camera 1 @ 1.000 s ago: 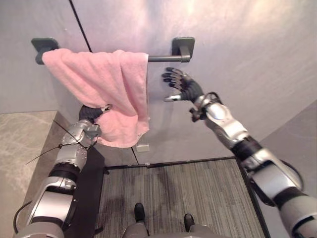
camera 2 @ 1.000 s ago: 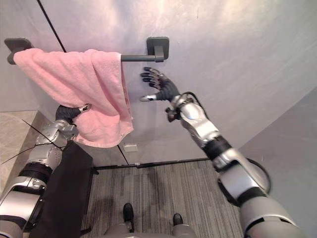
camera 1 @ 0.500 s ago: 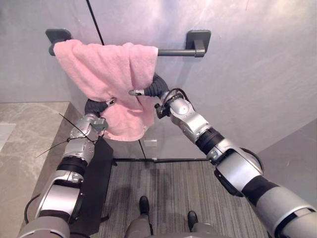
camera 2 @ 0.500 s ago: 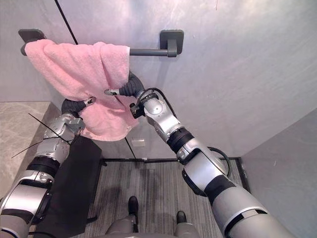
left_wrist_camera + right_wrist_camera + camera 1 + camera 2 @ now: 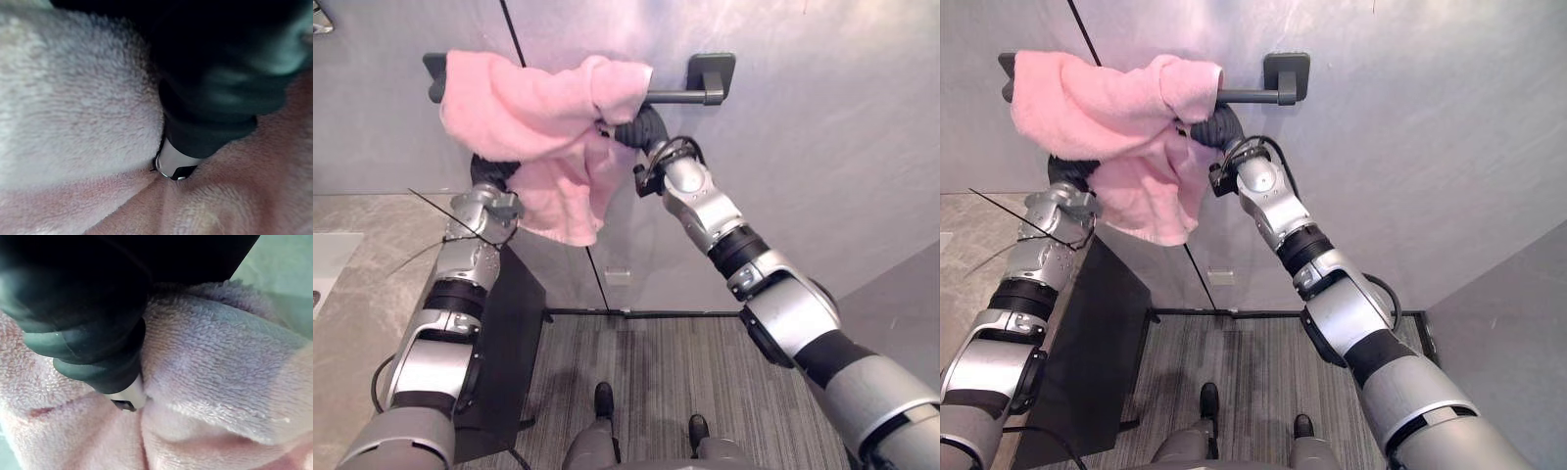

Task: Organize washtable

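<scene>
Left hand (image 5: 177, 162) in pink towel (image 5: 73, 122)

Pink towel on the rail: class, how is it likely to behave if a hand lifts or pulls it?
Probably floppy: the pink towel sags in bunched folds over the rail. Likely light and grippy, given its fluffy pile; unlikely to break.

A grey wall (image 5: 822, 117) rises behind, crossed by a thin dark seam (image 5: 597, 279) with a small white socket (image 5: 619, 277) just beside it. A dark strip (image 5: 656, 313) edges the grey planked floor (image 5: 685, 362). A black cabinet side (image 5: 504, 352) stands at left.
</scene>
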You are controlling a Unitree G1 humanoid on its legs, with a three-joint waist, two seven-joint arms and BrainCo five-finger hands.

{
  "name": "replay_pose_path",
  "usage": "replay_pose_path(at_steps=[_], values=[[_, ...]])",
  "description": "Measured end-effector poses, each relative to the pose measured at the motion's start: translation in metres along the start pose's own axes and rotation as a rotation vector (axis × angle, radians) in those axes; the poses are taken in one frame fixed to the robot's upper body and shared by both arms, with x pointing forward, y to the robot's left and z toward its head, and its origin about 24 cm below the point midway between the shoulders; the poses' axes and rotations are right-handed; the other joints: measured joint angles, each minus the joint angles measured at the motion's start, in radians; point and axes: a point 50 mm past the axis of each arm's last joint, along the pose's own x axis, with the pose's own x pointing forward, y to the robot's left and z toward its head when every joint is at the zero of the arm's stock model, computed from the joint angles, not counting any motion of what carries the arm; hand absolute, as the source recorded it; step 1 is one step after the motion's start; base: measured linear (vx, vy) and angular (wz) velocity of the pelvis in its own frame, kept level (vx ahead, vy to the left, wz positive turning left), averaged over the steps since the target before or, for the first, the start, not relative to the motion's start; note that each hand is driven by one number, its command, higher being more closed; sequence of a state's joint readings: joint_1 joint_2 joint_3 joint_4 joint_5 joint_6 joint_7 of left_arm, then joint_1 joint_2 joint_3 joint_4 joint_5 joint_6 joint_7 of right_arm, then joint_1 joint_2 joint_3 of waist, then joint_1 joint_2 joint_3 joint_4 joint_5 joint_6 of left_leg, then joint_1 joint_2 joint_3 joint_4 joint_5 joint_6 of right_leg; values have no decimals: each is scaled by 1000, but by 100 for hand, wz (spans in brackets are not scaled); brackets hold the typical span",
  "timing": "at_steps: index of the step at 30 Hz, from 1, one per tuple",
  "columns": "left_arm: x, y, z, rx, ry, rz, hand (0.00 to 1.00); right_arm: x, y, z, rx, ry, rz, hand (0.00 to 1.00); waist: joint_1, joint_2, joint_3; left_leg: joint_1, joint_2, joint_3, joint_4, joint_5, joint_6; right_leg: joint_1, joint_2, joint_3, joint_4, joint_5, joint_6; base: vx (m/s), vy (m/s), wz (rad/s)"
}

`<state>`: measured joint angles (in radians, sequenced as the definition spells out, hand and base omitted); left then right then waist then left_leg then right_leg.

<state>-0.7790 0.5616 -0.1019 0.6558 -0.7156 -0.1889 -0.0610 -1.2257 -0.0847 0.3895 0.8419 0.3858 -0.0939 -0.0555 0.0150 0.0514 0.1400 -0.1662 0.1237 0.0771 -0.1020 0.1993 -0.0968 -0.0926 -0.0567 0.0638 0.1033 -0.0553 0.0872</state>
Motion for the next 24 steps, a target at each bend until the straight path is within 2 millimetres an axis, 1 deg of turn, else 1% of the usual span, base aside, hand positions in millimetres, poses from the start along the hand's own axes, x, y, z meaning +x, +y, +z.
replay_pose_path(at_steps=[2,8,13,16,18,22,24], values=[[1,-1,3,-1,-15,-5,100,0,-4,2,10,-4,-11,100,-1,4,3,-5,-2,-5,0,0,0,-3,-1,-2,0,2,0,-32,-17,3],[-1,1,1,-8,-10,1,100,0,-4,2,12,-5,6,100,-3,5,4,-6,-4,-5,0,0,0,-11,-3,-1,0,3,2,2,-11,-1],[-11,6,-12,-7,26,0,100,0,-7,3,1,-8,38,100,-10,4,10,-5,-6,-4,1,0,0,-12,-6,1,0,8,10,0,0,0],[-15,7,-16,-6,39,-15,100,-1,-12,2,-9,-3,46,100,-17,3,18,-5,-11,-4,0,0,0,-11,-10,1,-1,10,14,0,0,0],[-21,8,-21,-5,56,-30,100,-3,-17,-1,-17,13,50,100,-28,2,18,-5,-19,-6,0,0,0,-9,-18,2,-4,13,19,0,0,0],[-22,8,-23,-4,63,-46,100,-5,-26,-8,-30,50,47,100,-34,-2,20,-5,-23,-5,0,0,1,3,-23,4,-23,24,28,0,0,0],[-22,7,-24,-5,75,-65,100,-7,-35,-11,-45,71,47,100,-41,-6,23,-5,-26,-8,0,0,1,8,-26,0,-27,25,28,-4,-21,5]])
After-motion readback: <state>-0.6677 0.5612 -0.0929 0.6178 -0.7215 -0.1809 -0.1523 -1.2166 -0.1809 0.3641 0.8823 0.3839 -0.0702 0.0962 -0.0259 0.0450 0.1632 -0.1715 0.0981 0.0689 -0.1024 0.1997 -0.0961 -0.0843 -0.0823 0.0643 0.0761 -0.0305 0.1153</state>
